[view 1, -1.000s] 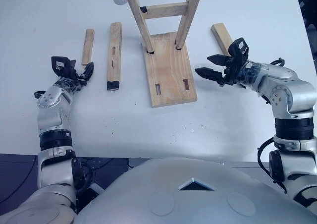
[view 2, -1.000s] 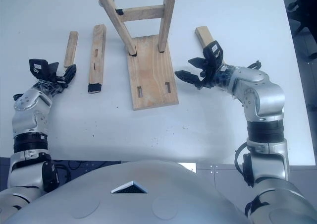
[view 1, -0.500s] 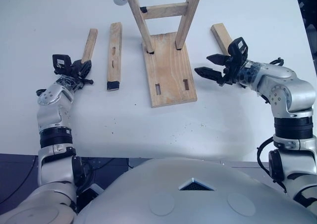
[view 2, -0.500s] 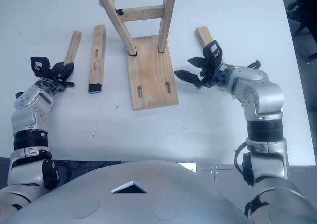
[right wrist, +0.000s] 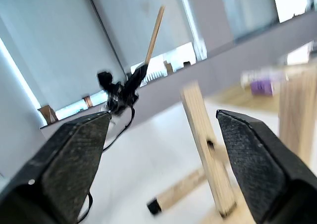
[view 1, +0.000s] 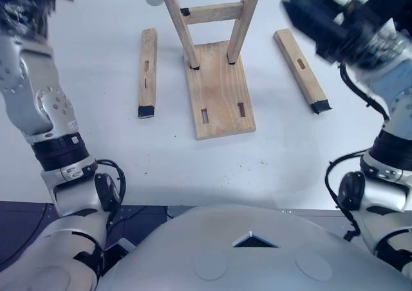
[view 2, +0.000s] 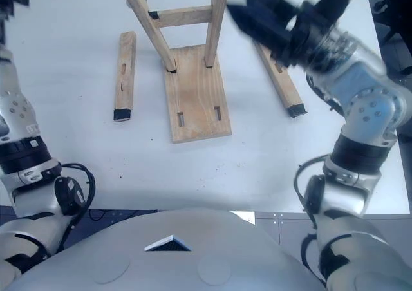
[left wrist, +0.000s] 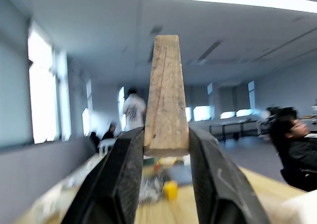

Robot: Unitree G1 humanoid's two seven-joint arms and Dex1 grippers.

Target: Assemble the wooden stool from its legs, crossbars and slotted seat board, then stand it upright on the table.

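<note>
**Crossbar gripped on the left, stool half built**

Grips a short crossbar (left wrist: 166, 85) in the left hand (left wrist: 166, 135), fingers (left wrist: 124, 174) pressed against two opposite faces, one end standing clear beyond the tips. Holds that hand raised high on the left side, above the desk (view 1: 193, 156). Holds the right hand (right wrist: 163, 114) raised on the right side, fingers spread wide.

Finds the seat board (view 1: 219, 78) flat at mid-desk, with two fitted legs (view 1: 180, 24) standing in its far slots, joined higher up by a fitted rail (view 1: 215, 13). Sees the two near slots (view 1: 205, 116) still unfilled. Has the left loose leg (view 1: 148, 72) lying flat just left of the board and the right loose leg (view 1: 301, 69) lying right of it. Shows both apart from the board, each with a dark cap at the near end.
</note>
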